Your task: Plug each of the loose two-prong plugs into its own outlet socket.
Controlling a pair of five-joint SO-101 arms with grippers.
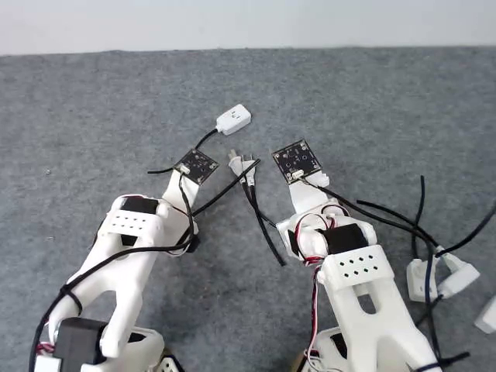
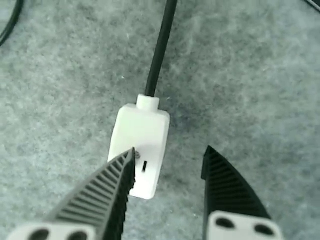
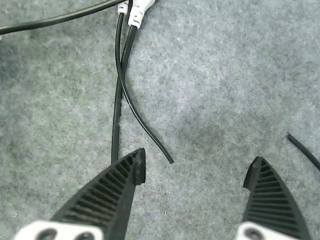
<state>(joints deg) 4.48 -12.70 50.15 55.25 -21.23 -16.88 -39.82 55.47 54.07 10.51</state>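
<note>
A white outlet socket (image 2: 141, 131) on a black cord (image 2: 160, 50) lies on the grey carpet. My left gripper (image 2: 170, 154) hangs open just over it; one fingertip (image 2: 125, 167) covers the socket's slotted end and the other stands beside it on bare carpet. In the high view this socket (image 1: 233, 119) is hidden under my left gripper; another lies at the back centre. Two white two-prong plugs (image 1: 242, 165) lie crossed between the arms, their black cords (image 1: 263, 221) trailing forward. My right gripper (image 3: 199, 156) is open over bare carpet, and the plugs' rear ends (image 3: 135, 7) with their cords (image 3: 131, 107) lie ahead of it.
Several more white sockets and plugs (image 1: 434, 277) with black cords lie at the right edge, beside the right arm. A loose cord end (image 3: 301, 146) lies near one right fingertip. Bare carpet stretches across the back and left of the table.
</note>
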